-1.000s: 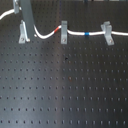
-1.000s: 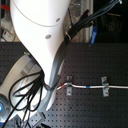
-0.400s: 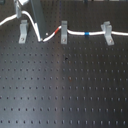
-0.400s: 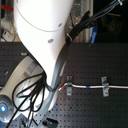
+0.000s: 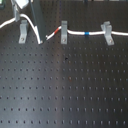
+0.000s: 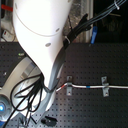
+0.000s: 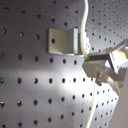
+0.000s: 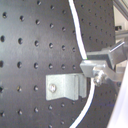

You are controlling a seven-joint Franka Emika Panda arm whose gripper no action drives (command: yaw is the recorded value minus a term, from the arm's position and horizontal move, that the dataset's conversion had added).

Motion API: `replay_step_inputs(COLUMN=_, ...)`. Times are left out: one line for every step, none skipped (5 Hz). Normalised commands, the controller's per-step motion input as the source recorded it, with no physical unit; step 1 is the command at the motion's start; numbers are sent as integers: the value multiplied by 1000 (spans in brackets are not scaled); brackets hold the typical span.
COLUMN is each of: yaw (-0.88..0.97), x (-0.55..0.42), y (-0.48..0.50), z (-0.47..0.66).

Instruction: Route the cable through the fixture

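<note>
Gripper point(image 7: 95, 67) pinches the cable point(image 5: 75, 33) beside left fixture point(image 5: 23, 33) in first exterior view — cable already runs thru middle fixture point(image 5: 63, 32) & right fixture point(image 5: 107, 33).

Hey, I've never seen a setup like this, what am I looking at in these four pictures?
This is a robot arm working over a black perforated board. Two pictures come from cameras off the arm; in the second exterior view the big white arm fills the frame. The other two come from cameras riding on the gripper.

Three small grey brackets stand on the board: left, middle and right in the first exterior view. A white cable with a red band and a blue band lies in the middle and right ones. Both wrist views show the gripper pinching the cable beside a bracket.
</note>
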Motion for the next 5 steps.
replay_step_inputs(yaw=0, x=-259, y=-65, z=263)
replay_step_inputs(yaw=0, x=-327, y=99, z=179)
replay_step_inputs(yaw=-29, x=-272, y=147, z=221)
replay_step_inputs(yaw=-46, x=-43, y=-1, z=193)
replay_step_inputs(yaw=-51, x=-89, y=34, z=339)
